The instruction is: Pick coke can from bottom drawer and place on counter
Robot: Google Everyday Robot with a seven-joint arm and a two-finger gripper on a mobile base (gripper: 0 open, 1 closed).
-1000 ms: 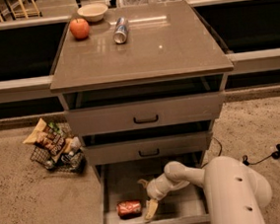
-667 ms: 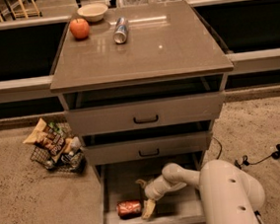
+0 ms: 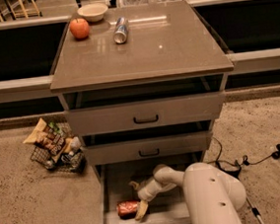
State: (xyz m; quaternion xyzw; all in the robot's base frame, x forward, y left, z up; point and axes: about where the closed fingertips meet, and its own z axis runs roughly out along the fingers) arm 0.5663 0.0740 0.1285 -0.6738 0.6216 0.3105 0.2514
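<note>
The coke can point(image 3: 126, 208) lies on its side at the front left of the open bottom drawer point(image 3: 116, 179). My gripper point(image 3: 138, 198) is down inside that drawer, just right of the can. It is open, with one finger behind the can's right end and the other finger touching its right end. My white arm point(image 3: 212, 196) reaches in from the lower right and hides the drawer's right side. The counter point(image 3: 168, 47) is the glossy top of the cabinet above.
On the counter's far left stand an orange-red apple point(image 3: 79, 28) and a white bowl point(image 3: 93, 12), and nearer the middle a silver-and-blue can point(image 3: 120, 30) lying down. The two upper drawers are closed. A wire basket of snack bags point(image 3: 54, 147) sits on the floor at left; cables point(image 3: 263, 156) lie at right.
My gripper has shifted a little left, closer to the coke can. The can has not moved.
</note>
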